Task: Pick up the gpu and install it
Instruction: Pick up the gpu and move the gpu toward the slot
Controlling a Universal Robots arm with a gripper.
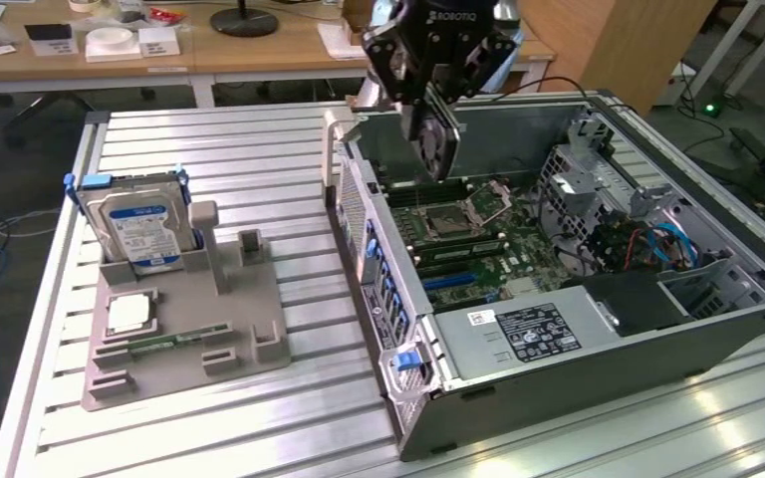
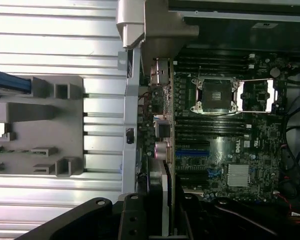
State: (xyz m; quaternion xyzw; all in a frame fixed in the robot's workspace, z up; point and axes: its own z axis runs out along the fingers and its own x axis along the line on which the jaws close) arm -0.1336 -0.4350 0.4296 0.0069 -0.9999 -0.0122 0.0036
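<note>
While the counter point(image 1: 223, 149) carries the open computer case point(image 1: 701, 329), its motherboard point(image 1: 489, 259) facing up, the gpu point(image 1: 442, 149) hangs on edge above the board, pinched in the gripper point(image 1: 429, 100). Seating it well, I judge, means holding the card parallel to the blue slot point(image 1: 456, 284) and level.

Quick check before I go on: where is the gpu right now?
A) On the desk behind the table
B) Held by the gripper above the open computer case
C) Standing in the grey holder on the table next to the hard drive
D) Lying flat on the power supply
B: the gripper is shut on the gpu, which hangs edge-down over the motherboard inside the open computer case.
</note>
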